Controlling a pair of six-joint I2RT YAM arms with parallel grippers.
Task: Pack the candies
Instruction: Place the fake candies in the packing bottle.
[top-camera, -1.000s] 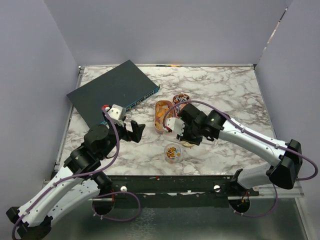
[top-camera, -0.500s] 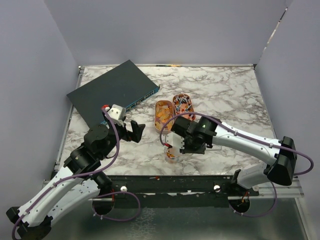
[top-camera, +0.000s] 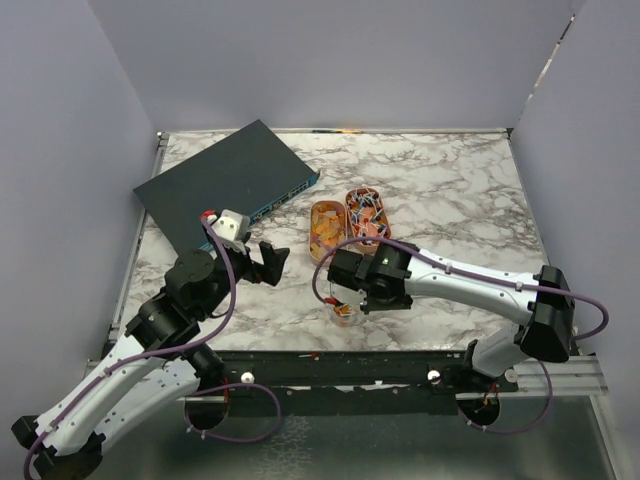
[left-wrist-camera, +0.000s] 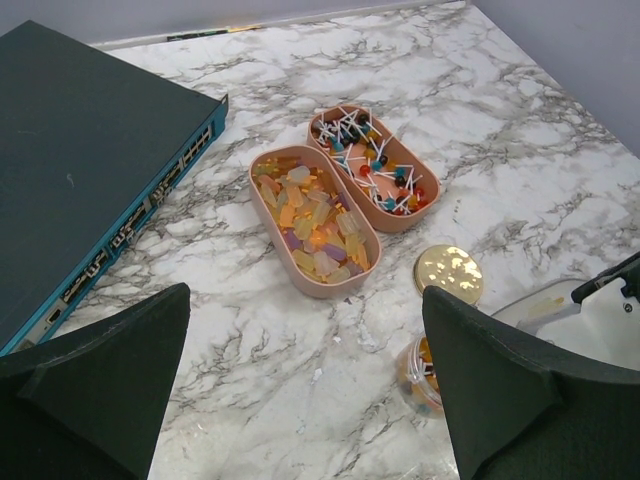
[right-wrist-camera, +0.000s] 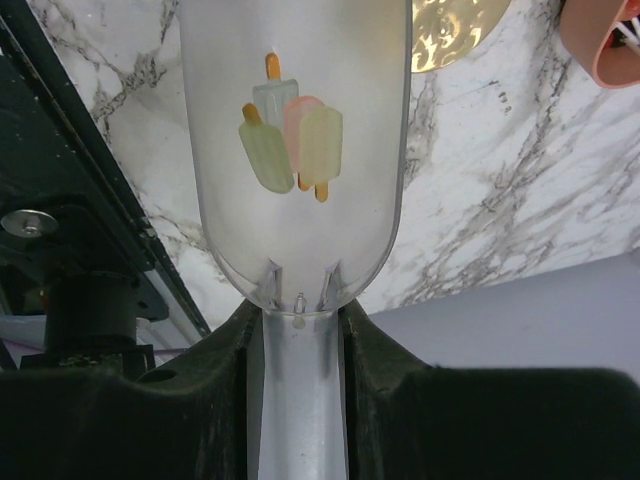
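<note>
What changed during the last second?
The right claw, shut on the clear plastic scoop holding a few candies, moved left and toward the near edge, from beside the oval peach trays to the small clear jar. The left claw, trays, round gold lid and dark network switch stayed put.

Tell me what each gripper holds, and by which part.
The right gripper clamps a clear scoop by its narrow handle; a few popsicle-shaped candies lie in its bowl. The left gripper is open and holds nothing.
</note>
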